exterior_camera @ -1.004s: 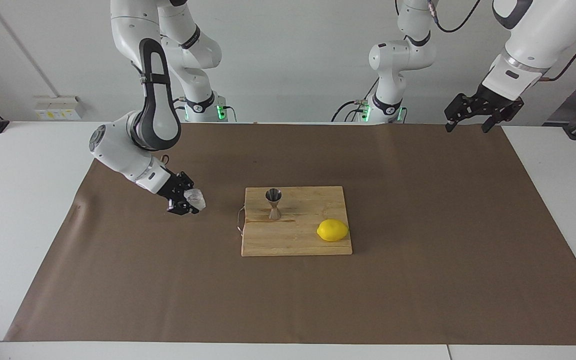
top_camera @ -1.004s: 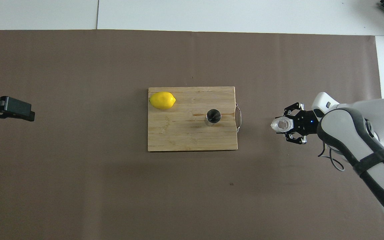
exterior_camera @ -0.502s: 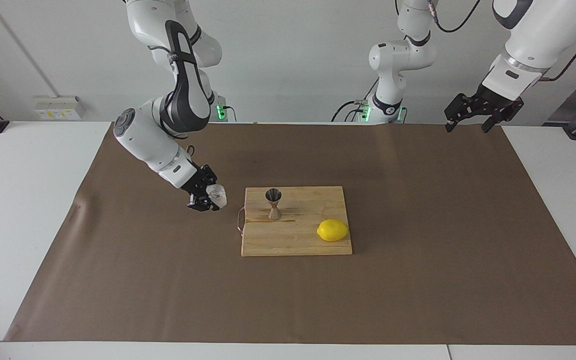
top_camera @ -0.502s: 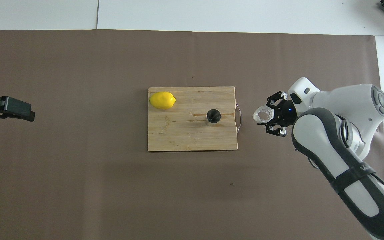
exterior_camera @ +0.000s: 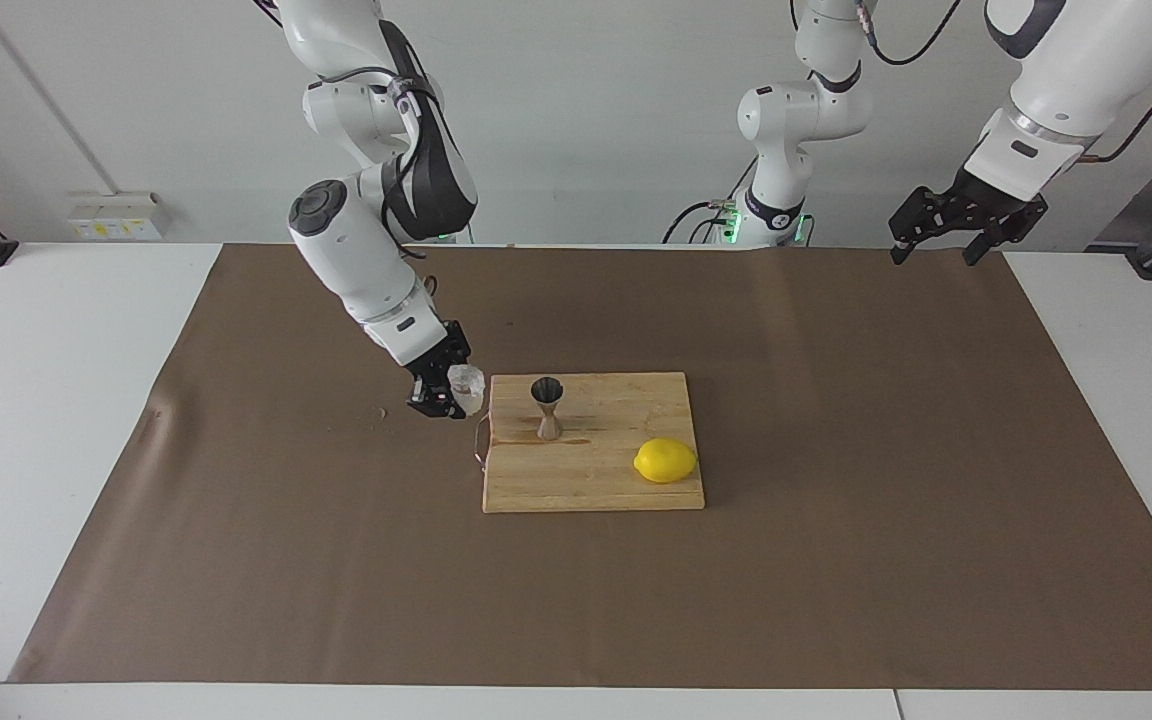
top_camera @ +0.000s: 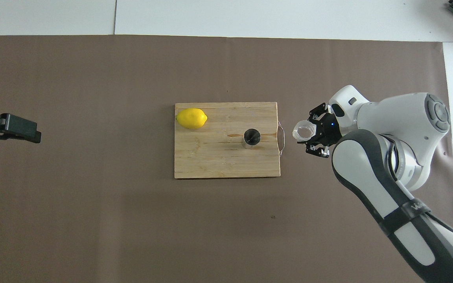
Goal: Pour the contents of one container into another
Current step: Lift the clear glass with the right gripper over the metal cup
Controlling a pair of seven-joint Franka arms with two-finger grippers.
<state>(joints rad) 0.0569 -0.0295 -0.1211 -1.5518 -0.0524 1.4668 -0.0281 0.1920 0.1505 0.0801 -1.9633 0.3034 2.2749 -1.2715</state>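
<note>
Tumbler (exterior_camera: 467,389) clamped upright between right gripper (exterior_camera: 448,392) fingers.
It hangs over brown paper beside the board's (exterior_camera: 596,480) handle; left gripper (exterior_camera: 936,243) waits, spread wide.

My right gripper (exterior_camera: 458,393) covers part of the glass tumbler (exterior_camera: 467,390), so I cannot see all of its side; whether anything is in the glass is too small to tell; from above, my big white arm hides the brown paper (top_camera: 92,220) under it, and the arm runs off the bottom edge; my left gripper (top_camera: 18,129) is cut off at the side edge in the overhead view, so only its dark tip shows; the jigger (top_camera: 252,137) shows only its round top from above; its waist is hidden there.
</note>
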